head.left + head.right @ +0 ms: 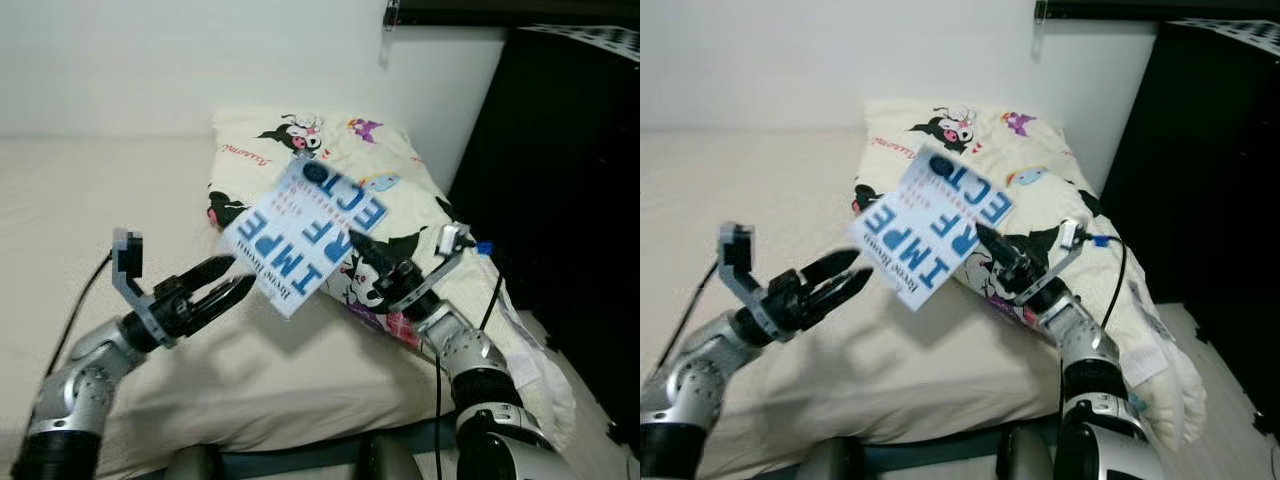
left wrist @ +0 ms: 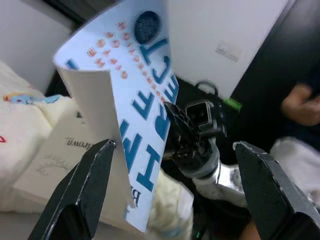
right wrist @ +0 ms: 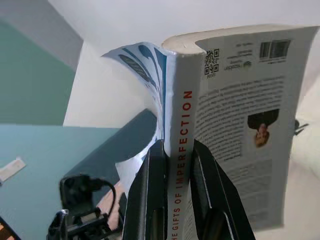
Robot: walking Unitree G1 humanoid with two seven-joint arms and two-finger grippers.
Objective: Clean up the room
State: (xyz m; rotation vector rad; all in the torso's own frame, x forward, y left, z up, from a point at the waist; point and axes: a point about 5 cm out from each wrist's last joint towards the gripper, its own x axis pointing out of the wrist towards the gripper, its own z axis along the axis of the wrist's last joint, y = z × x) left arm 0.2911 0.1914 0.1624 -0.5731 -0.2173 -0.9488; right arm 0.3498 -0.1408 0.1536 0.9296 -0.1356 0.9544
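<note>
Book (image 1: pixel 312 236) held aloft over bed (image 1: pixel 150 200), pinched at spine by right tool (image 1: pixel 362 248), in front of left half of pillow (image 1: pixel 400 190). Left tool (image 1: pixel 235 281) spread wide, just beside cover at 8 o'clock. Risk: thin spine grip, loose front cover; could slip or tear at handover.

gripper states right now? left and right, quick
Left gripper: open, empty, fingertips just short of the book.
Right gripper: shut on the book's spine, holding it up above the bed.
</note>
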